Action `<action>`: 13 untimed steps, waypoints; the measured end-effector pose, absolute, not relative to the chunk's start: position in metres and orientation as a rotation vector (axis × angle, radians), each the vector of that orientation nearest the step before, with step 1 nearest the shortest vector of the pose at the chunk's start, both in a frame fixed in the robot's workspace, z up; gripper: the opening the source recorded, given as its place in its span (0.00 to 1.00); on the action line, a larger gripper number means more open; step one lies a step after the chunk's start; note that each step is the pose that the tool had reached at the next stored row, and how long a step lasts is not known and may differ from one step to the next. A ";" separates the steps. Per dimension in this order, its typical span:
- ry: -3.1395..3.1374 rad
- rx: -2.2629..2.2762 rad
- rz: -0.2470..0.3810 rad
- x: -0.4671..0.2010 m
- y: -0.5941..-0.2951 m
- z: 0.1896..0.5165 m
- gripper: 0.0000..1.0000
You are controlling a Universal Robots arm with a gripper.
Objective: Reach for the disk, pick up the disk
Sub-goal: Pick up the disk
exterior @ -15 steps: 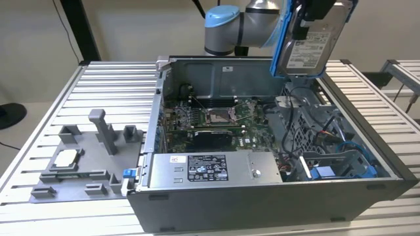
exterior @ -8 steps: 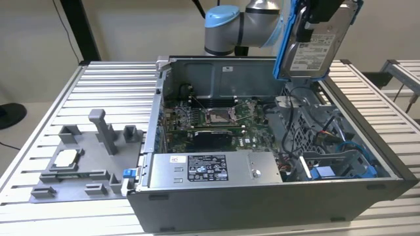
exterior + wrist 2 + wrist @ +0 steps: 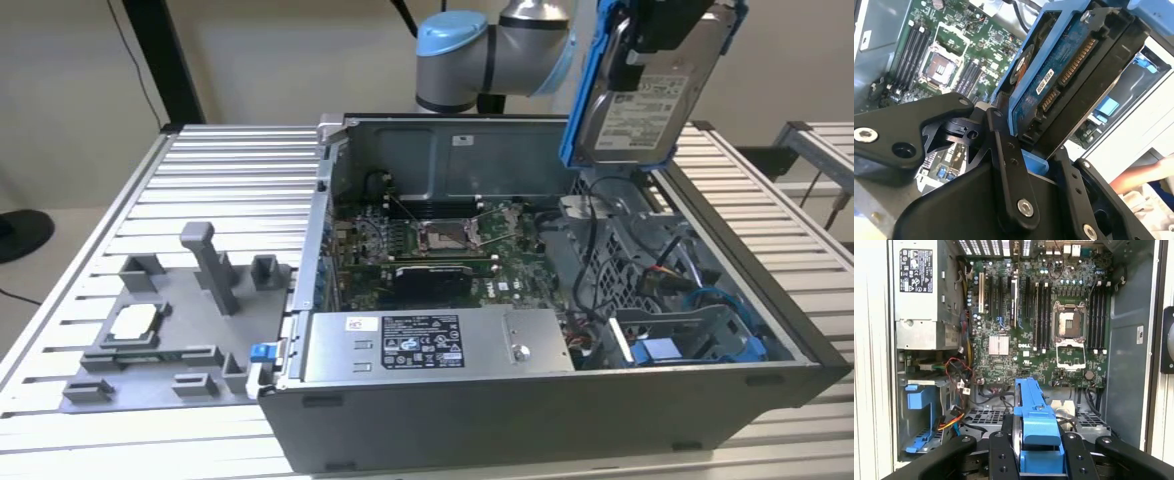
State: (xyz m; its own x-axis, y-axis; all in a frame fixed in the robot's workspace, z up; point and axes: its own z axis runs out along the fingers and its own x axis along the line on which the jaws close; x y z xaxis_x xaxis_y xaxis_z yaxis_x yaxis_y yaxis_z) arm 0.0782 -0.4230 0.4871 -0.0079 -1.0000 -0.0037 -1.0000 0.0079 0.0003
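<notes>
The gripper (image 3: 663,40) is clamped on the disk (image 3: 654,95), holding it upright above the open computer case (image 3: 534,400). The disk is silver-grey, white-labelled, blue-railed; its underside appears to be a blue circuit board.

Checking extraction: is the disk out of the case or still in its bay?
Out. The disk hangs above the open case, clamped in the hand.

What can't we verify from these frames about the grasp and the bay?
- Pincer contact on the disk: in the second wrist view, black linkage covers the disk's lower edge.
- Disk's top: cut off by the exterior view's upper edge.
- Blue drive bay: its floor is hidden by the case wall in the exterior view.
- Person's sleeve: cut off at the frame edge.
</notes>
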 end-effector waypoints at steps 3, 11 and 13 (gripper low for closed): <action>2.228 -2.211 0.004 0.078 -0.428 0.487 0.00; 2.228 -2.211 0.004 0.078 -0.443 0.487 0.00; 2.228 -2.211 0.004 0.078 -0.446 0.487 0.00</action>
State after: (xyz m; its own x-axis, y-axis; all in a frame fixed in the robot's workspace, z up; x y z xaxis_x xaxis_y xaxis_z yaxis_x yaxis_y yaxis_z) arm 0.0782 -0.4460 0.4871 -0.0077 -1.0000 -0.0036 -1.0000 0.0077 0.0003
